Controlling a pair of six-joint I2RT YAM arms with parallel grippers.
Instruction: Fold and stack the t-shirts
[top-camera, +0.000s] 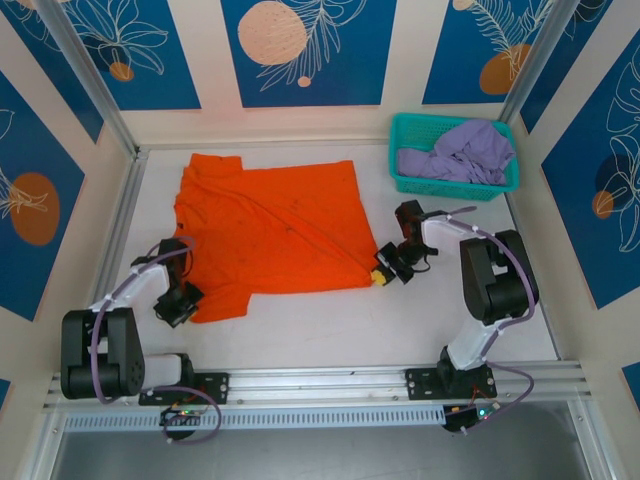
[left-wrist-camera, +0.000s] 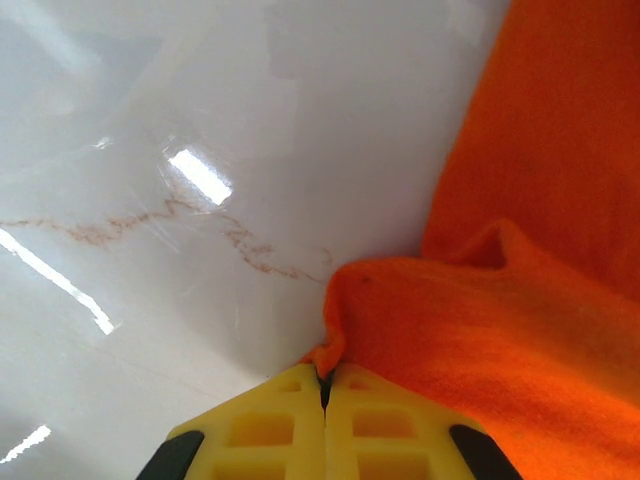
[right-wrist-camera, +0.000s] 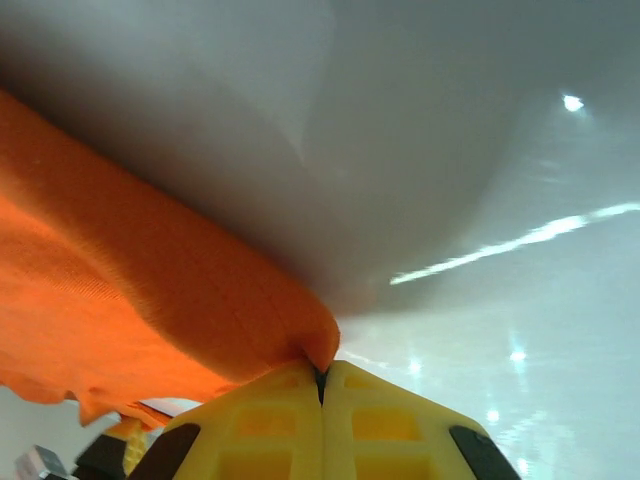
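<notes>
The orange t-shirt lies spread on the white table, its near edge toward the arms. My left gripper is shut on the shirt's near left corner; the left wrist view shows orange cloth pinched between the closed yellow fingers. At the near right corner my right gripper is shut on the cloth, and the right wrist view shows the orange corner caught in the closed fingers. The lavender t-shirt lies bunched in the teal basket at the back right.
The teal basket stands against the back right wall. Bare white table runs between the shirt's near edge and the arm bases. Aluminium frame posts and walls close in the table on three sides.
</notes>
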